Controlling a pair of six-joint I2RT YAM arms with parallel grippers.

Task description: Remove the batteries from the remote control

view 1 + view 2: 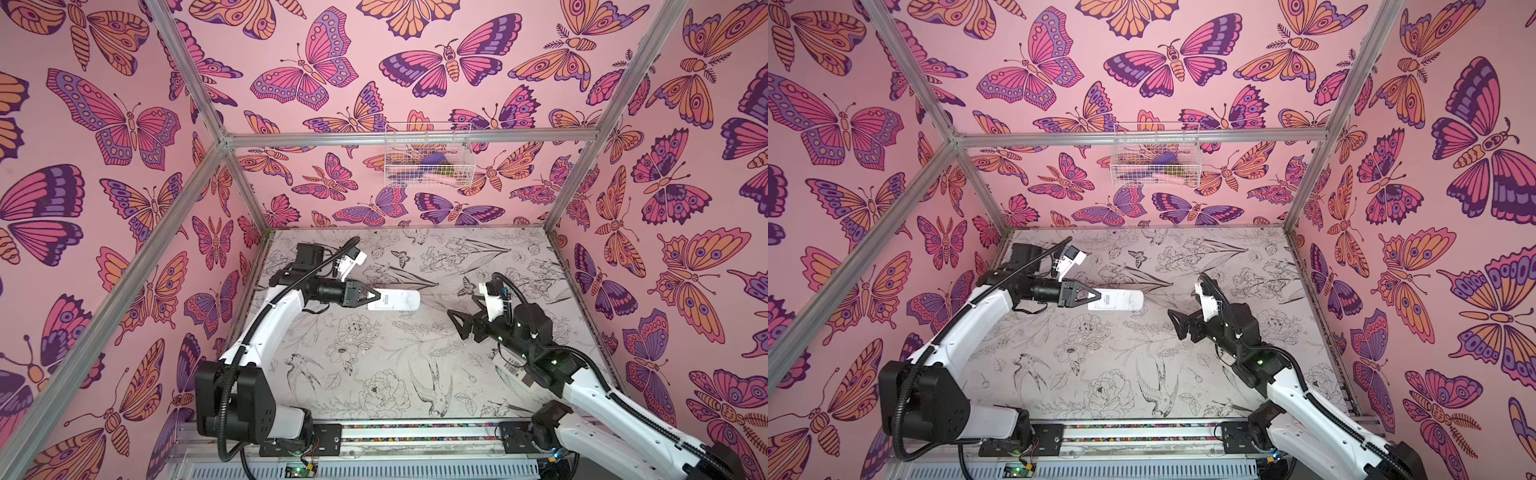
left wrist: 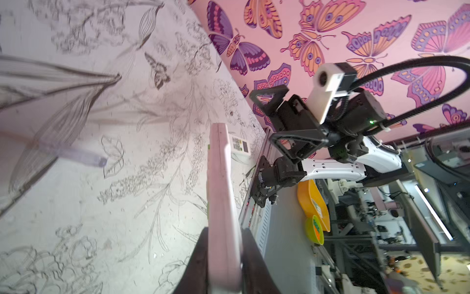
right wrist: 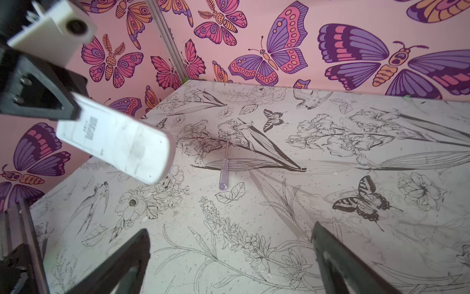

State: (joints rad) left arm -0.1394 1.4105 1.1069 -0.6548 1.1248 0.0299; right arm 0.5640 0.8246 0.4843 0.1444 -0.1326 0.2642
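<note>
The left arm [image 1: 266, 320] rises from its near-left base, bends at the elbow and stretches its wrist level toward the right. Its left gripper [image 1: 376, 296] is clamped narrowly on the end of a white remote [image 1: 399, 300], which it holds aloft. The right arm [image 1: 594, 395] reaches from the near-right base toward the far left, and the right gripper [image 1: 457, 323] points at the middle with jaws spread wide and nothing between them, well apart from the left one.
</note>
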